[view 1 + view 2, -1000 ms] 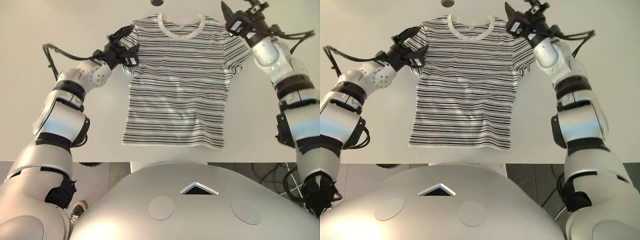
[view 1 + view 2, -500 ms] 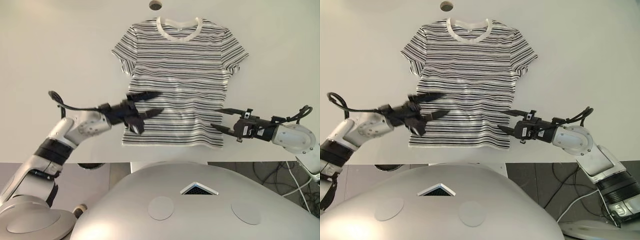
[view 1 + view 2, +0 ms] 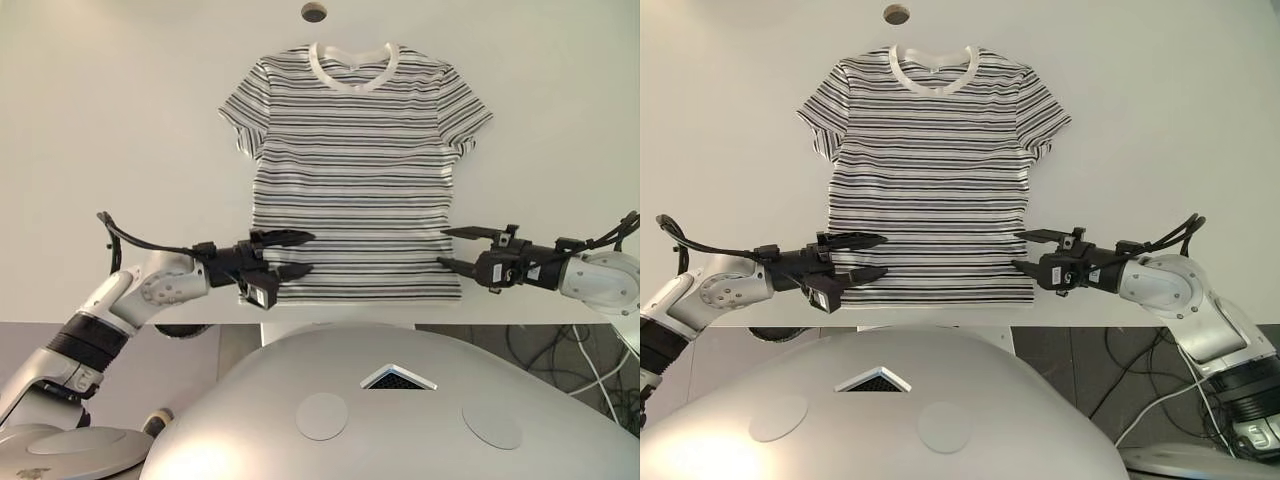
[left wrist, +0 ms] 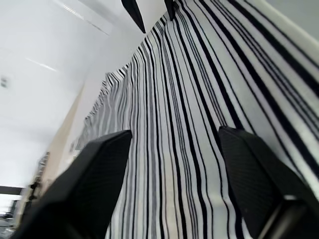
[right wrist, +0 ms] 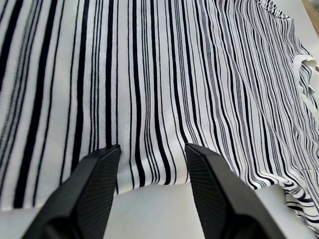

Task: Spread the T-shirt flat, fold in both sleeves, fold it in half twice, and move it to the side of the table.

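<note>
open grippers flank the near hem of a flat shirt

the t-shirt (image 3: 355,170) lies spread on the white table (image 3: 120,150), with its collar (image 3: 352,60) at the far end and its hem (image 3: 360,296) close to the table's near lip. the left sleeve (image 3: 243,115) and the right sleeve (image 3: 468,110) both stick out to the sides, unfolded. the body looks smooth, with only faint ripples. the spreading step therefore seems close to done, and the sleeve folds are not yet begun.

the left gripper (image 3: 308,252) sits low at the near left corner of the shirt, pointing inward across the hem. its fingers (image 4: 99,184) are apart, and the wrist view shows striped cloth running between them. whether they touch the fabric i cannot tell. the right gripper (image 3: 442,247) mirrors it at the near right corner, pointing inward at the shirt's side edge. its fingers (image 5: 94,194) are likewise apart, with that edge and a strip of bare table beneath them. neither gripper is clamped on anything.

the symmetric stance makes sense as a way to pinch both bottom corners at once and tug the hem straight. it could also serve to square the shirt to the table edge before folding. a small dark round spot (image 3: 314,12) sits on the table just beyond the collar, apart from the shirt.
</note>
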You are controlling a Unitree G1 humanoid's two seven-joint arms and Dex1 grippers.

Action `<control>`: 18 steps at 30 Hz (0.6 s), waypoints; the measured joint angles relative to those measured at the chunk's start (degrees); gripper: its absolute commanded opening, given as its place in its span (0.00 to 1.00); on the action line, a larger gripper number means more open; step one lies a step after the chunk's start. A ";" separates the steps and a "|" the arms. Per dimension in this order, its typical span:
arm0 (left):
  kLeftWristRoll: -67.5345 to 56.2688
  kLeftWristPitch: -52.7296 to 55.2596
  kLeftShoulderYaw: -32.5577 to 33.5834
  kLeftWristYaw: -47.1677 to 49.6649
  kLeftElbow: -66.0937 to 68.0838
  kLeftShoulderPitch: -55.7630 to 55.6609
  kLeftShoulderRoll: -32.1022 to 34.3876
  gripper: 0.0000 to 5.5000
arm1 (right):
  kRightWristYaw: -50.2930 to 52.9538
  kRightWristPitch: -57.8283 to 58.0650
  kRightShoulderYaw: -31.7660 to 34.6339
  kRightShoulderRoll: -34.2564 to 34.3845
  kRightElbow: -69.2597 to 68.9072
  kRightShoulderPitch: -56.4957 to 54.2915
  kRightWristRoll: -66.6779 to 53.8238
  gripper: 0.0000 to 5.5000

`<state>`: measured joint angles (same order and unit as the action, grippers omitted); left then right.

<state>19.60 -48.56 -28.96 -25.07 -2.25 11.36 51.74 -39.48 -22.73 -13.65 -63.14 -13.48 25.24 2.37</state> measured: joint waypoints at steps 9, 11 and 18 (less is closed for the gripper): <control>-3.30 1.39 1.96 -4.48 -1.17 1.45 -0.03 0.59 | -0.02 1.65 3.36 -0.14 -5.43 4.60 4.56 0.44; -3.92 1.63 2.87 -5.07 -1.43 1.55 -0.02 0.59 | -0.06 1.74 4.31 0.01 -5.79 5.65 4.63 0.44; -38.22 8.06 11.79 -5.99 -15.03 0.13 -0.33 0.59 | 1.51 2.16 13.15 9.01 -0.43 -1.50 -10.08 0.44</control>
<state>-18.62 -40.50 -17.18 -31.06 -17.28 11.49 51.41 -37.97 -20.57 -0.50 -54.13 -13.91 23.74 -7.71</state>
